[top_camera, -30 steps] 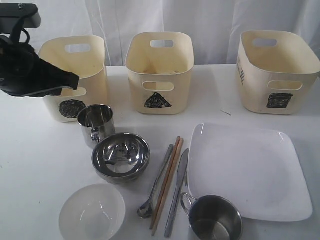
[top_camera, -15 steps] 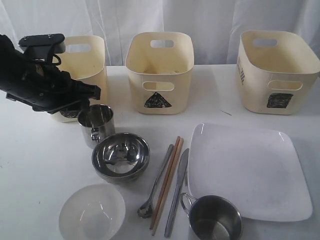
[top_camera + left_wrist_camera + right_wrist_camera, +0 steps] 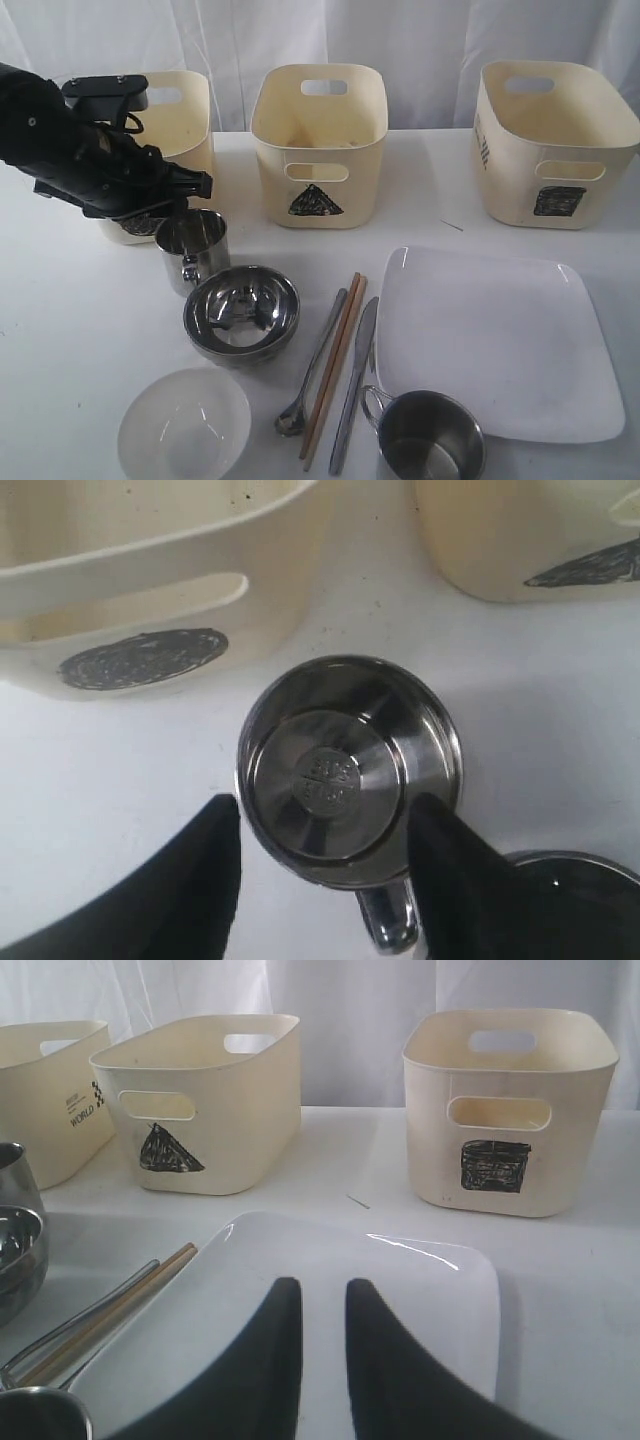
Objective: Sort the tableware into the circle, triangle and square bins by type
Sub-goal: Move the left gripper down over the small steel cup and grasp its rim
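Two fingers (image 3: 200,880) of the left hand (image 3: 325,815) stand part open above a steel mug (image 3: 345,770) (upright on the desk (image 3: 560,730), just before the circle bin (image 3: 140,658)), gripping nothing. The right hand (image 3: 322,1290) hovers on the near side of the white plate (image 3: 420,1290), fingers narrowly parted, empty.

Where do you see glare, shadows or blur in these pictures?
Exterior view: soft, even light and faint shadows, with bright reflections in the steel bowl. Left wrist view: the mug is sharp, with glare round its rim. Right wrist view: a white glare streak on the plate, and the backdrop is washed out.
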{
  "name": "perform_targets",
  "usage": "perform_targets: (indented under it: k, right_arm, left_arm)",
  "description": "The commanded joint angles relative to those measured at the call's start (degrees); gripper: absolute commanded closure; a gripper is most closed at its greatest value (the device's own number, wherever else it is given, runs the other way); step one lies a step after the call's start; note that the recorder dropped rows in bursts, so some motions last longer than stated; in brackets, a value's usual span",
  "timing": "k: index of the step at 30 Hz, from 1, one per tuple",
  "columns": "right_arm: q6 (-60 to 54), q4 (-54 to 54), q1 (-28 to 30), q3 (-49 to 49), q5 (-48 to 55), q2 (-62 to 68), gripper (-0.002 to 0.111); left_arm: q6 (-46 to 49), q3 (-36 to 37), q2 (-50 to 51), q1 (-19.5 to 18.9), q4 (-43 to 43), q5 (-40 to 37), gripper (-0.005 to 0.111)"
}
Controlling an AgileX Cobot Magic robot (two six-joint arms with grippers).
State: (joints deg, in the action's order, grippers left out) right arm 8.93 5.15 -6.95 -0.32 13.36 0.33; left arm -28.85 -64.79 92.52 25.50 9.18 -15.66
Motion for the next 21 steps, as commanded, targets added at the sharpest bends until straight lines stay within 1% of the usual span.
perform_targets:
  k: [1,13,21]
  right_arm:
    - [0.08,0.38,0.15,0.32,-0.2,-0.33,0.092]
    - [0.08,0.38,0.15,0.32,-0.2,-0.33,0.092]
    - [0.08,0.38,0.15,0.32,-0.2,-0.33,0.092]
  left_arm:
    - [-0.39,-0.77,1.45,-0.13,0.36,-0.16,0.051]
    - [-1.47,-0.91,4.85,-0.13,0.55,-1.45,0.051]
    - [-2.58,-0.91,6.84,-0.13,1.36,0.65,0.051]
